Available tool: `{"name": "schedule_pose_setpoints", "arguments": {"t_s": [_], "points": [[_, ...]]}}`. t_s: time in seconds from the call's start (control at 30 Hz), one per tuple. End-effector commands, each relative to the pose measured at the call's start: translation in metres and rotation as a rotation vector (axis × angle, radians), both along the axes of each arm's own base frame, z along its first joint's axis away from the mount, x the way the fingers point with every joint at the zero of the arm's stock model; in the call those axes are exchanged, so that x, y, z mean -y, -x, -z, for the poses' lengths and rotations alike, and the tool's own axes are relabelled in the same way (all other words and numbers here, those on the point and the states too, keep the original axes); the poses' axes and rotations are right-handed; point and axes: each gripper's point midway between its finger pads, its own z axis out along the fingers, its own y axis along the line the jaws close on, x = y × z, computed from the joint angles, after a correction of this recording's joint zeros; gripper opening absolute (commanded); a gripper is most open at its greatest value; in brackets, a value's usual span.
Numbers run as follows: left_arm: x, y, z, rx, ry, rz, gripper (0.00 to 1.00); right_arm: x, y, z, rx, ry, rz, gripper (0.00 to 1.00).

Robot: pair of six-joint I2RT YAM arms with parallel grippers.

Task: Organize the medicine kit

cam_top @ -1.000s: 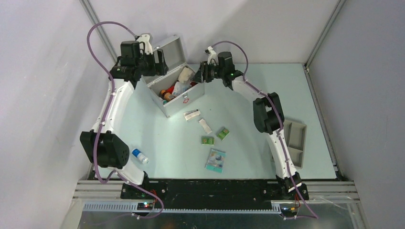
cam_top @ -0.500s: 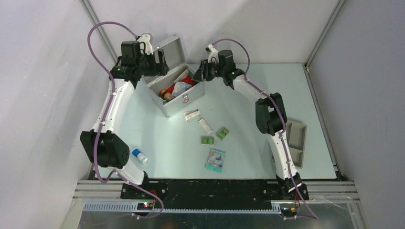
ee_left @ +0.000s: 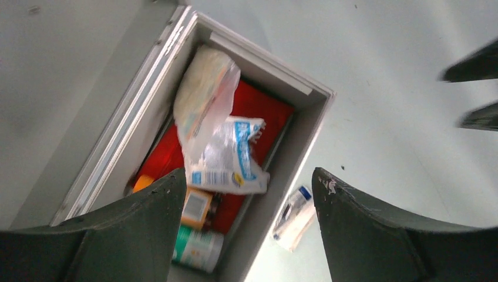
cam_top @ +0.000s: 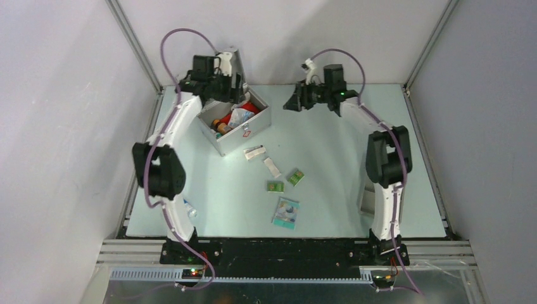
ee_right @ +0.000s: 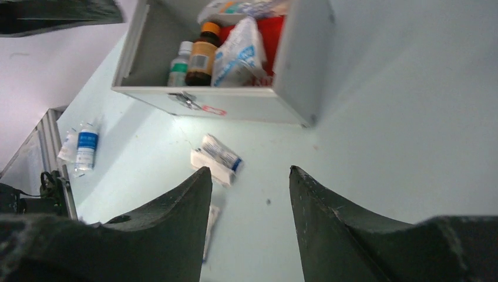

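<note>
Presently, we find the left gripper [ee_left: 248, 176] with jaws spread and empty, poised above the rear of the medicine kit [cam_top: 244, 134], which stands open at the back of the table [cam_top: 329, 164], left of centre. Further right, the right gripper [ee_right: 249, 171] hangs beside the case, apart from it, jaws likewise spread, holding nothing.
</note>
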Motion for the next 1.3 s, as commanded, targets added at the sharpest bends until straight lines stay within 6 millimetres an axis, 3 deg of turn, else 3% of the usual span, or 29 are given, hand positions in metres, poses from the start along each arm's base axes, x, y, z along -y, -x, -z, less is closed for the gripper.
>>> {"name": "schedule_pose_setpoints", "arguments": {"t_s": [0.0,0.17,0.23,0.5,0.57,0.7,0.8,1.0,1.13,1.17,1.2,1.23,1.27], "points": [[0.030,-0.032,0.003,0.065,-0.038,0.089,0.83,0.036,0.018,-0.046,0.112,0.018,0.026,0.56],[0.049,-0.051,0.048,0.012,-0.065,0.117,0.84,0.057,0.044,-0.039,0.136,0.089,0.019,0.56],[0.052,-0.053,0.061,-0.003,-0.076,0.132,0.84,0.063,0.057,-0.025,0.120,0.122,0.010,0.56],[0.058,-0.025,0.102,-0.112,-0.066,0.179,0.84,0.074,0.079,-0.009,0.085,0.157,0.013,0.57],[0.057,-0.023,0.101,-0.112,-0.063,0.173,0.84,0.072,0.080,-0.010,0.087,0.155,0.011,0.56],[0.062,-0.017,0.065,-0.043,-0.036,0.218,0.84,0.066,0.090,-0.008,0.113,0.158,-0.071,0.57],[0.059,-0.010,0.026,0.063,-0.061,0.254,0.84,0.063,0.116,0.012,0.169,0.233,-0.241,0.56],[0.047,-0.002,-0.011,0.156,-0.091,0.238,0.86,0.034,0.148,0.053,0.211,0.354,-0.421,0.60],[0.048,0.032,-0.026,0.191,-0.076,0.326,0.87,0.022,0.150,0.058,0.207,0.350,-0.426,0.60],[0.047,0.048,-0.025,0.190,-0.074,0.354,0.87,0.023,0.152,0.060,0.197,0.353,-0.429,0.59],[0.044,0.060,-0.011,0.167,-0.090,0.376,0.87,0.023,0.152,0.059,0.200,0.358,-0.432,0.58],[0.042,0.073,-0.026,0.204,-0.085,0.388,0.87,0.026,0.155,0.062,0.187,0.368,-0.437,0.57],[0.037,0.085,-0.009,0.166,-0.082,0.394,0.87,0.028,0.156,0.060,0.202,0.374,-0.447,0.55]]}}
